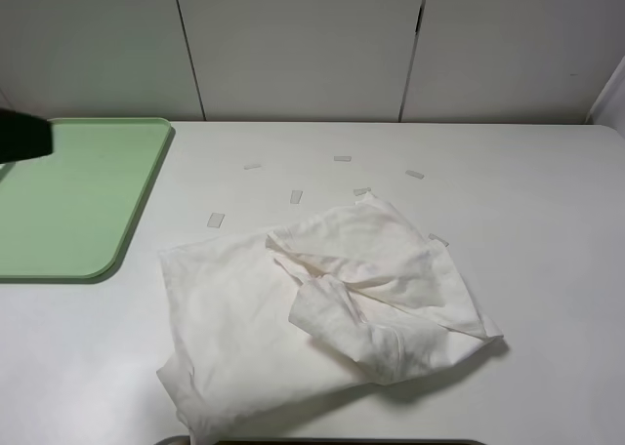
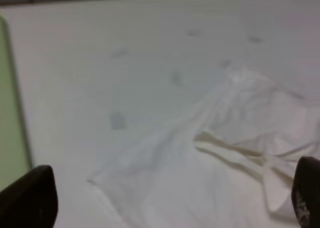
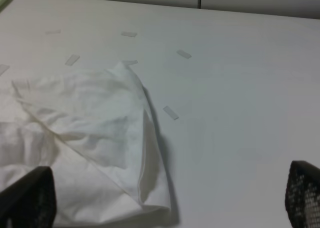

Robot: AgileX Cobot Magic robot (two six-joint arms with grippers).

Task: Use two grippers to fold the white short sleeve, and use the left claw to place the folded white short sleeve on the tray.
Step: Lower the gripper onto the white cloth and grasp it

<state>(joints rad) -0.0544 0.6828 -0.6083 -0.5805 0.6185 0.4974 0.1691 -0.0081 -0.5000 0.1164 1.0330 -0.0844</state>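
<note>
On the table [image 1: 547,201], right of the tray [image 1: 78,201] and not touching it, the white short sleeve [image 1: 322,308] is found bunched, its right half flopped over itself (the front hem runs out of frame in the high view).

Nothing is gripped. The left claw [image 2: 170,200] is seen with jaws spread wide, pointed toward the cloth's left part. The right gripper [image 3: 165,200] is likewise spread wide, facing the cloth's right corner. Only a dark part of the left arm [image 1: 21,138] is caught in the high view, over the tray's far-left corner.

Risks, as judged:
- Where layers overlap, a single layer could be pinched, so the cloth would be dragged rather than folded.
- Uneven grip points could be picked on the crumpled outline, and a skewed fold would result.
- Thin cotton could be lost from narrow tips mid-lift.
- A tape strip could be snagged with the fabric: the tape strips [image 1: 216,220] lie near the far edge, one just beside the right-hand edge.
- On the one-claw transfer, a loose fold could be shaken open or left hanging over the low rim.

Containers: tray only. Nothing is seen in it (the corner under the arm is hidden).
</note>
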